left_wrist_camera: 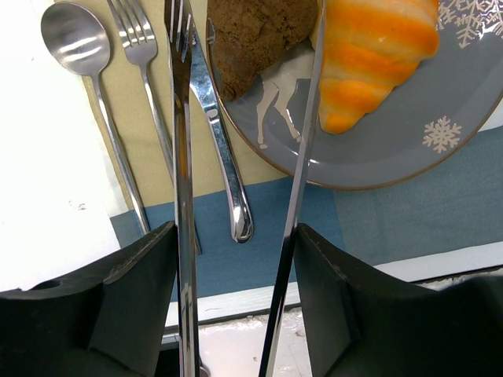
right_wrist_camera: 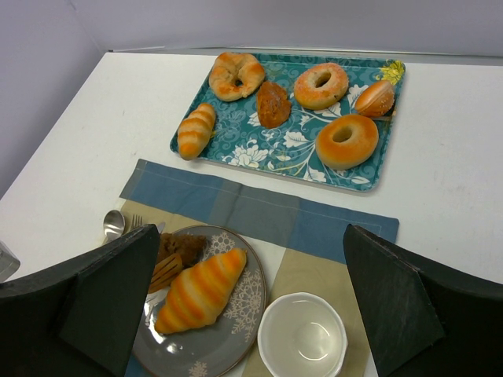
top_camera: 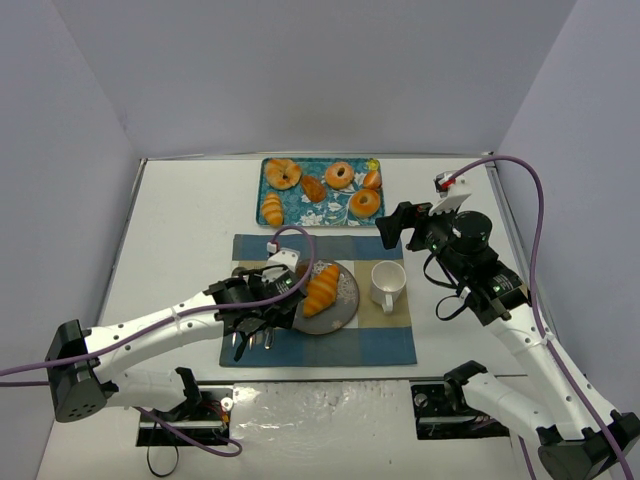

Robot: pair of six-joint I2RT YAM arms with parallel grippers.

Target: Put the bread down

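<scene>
croissant (top_camera: 322,287) lying on grey plate (top_camera: 343,306) beside brown bread (left_wrist_camera: 255,35) | left hand (left_wrist_camera: 240,102) gripping metal utensil, hovering by plate | right hand (right_wrist_camera: 251,306) gaping, hanging over placemat (right_wrist_camera: 259,212)

A teal floral rectangular tray (top_camera: 300,212) holding six orange-brown pastries is seen at the far middle of the white worktop (top_camera: 180,230). A blue and beige chequered placemat (top_camera: 330,345) is laid just in front of it. On the placemat a grey round plate (top_camera: 345,305) carries an orange striped croissant (top_camera: 322,288), with a white ceramic cup (top_camera: 387,285) beside it to the right. The left gripper (top_camera: 255,330) is positioned over the plate's left edge. The right gripper (top_camera: 392,227) is held above the placemat's far right corner.
</scene>
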